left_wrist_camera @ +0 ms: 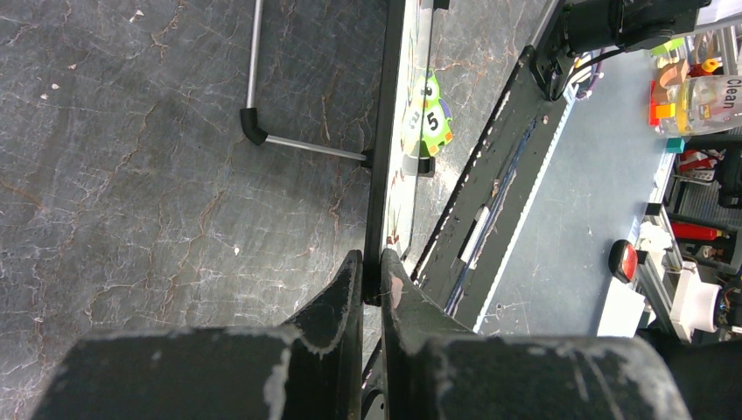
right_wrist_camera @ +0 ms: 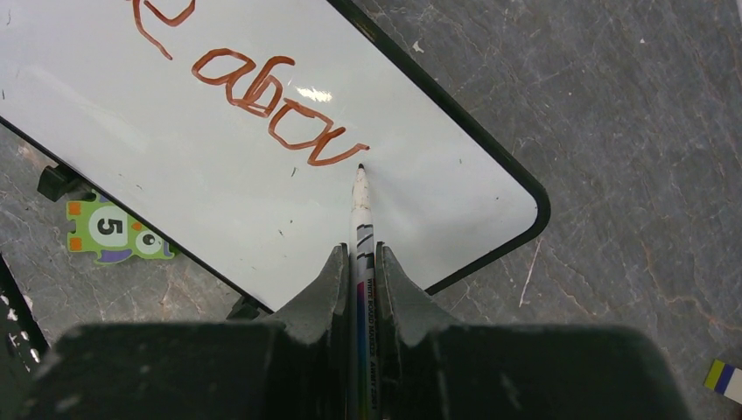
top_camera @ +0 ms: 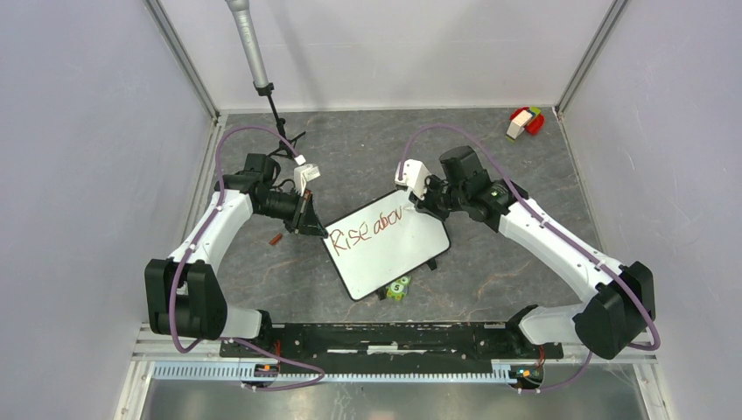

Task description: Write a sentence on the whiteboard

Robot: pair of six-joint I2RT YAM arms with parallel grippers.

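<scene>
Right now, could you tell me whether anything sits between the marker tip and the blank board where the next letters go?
Nothing visible does. The marker, shut in the right gripper, has its tip at the end of the red writing, and the whiteboard beyond it is bare to the frame.

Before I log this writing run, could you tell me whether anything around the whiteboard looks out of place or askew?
The whiteboard sits rotated diagonally, its edge clamped by the left tool. A green number-5 puzzle piece pokes out at its near edge, which looks unrelated to the writing.
</scene>
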